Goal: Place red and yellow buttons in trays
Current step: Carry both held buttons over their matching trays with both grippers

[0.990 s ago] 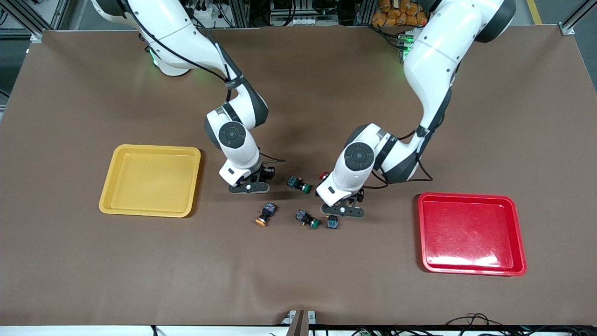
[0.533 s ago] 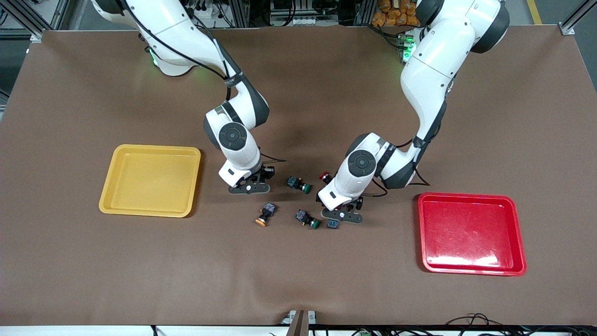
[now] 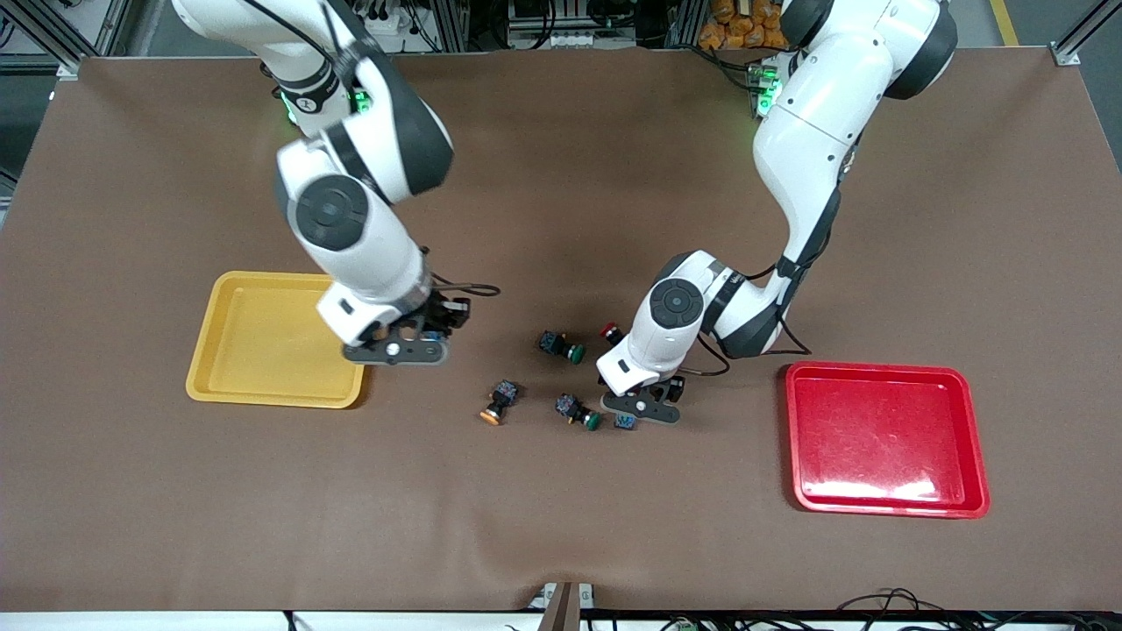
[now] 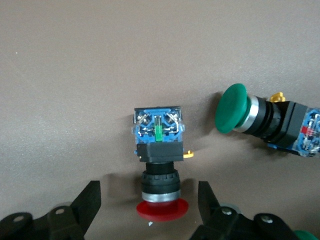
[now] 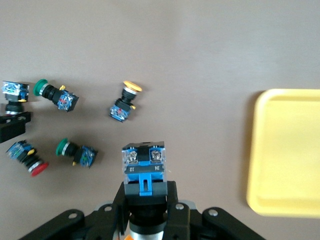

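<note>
Front view hides much of the yellow tray's (image 3: 263, 342) corner under the right gripper (image 3: 396, 352), held above it. Right wrist view shows this gripper clamped on a button (image 5: 144, 167), terminal end outward, cap colour barely visible. The left gripper (image 4: 149, 220), spread wide, straddles a red-capped button (image 4: 159, 170) lying flat, cap toward the gripper, just beside a green-capped switch (image 4: 260, 117).

Yellow tray (image 3: 219, 350) and red tray (image 3: 885, 438) empty; orange-capped button (image 3: 497, 401) and red-capped buttons (image 3: 609, 332) (image 4: 159, 167) loose on table.
</note>
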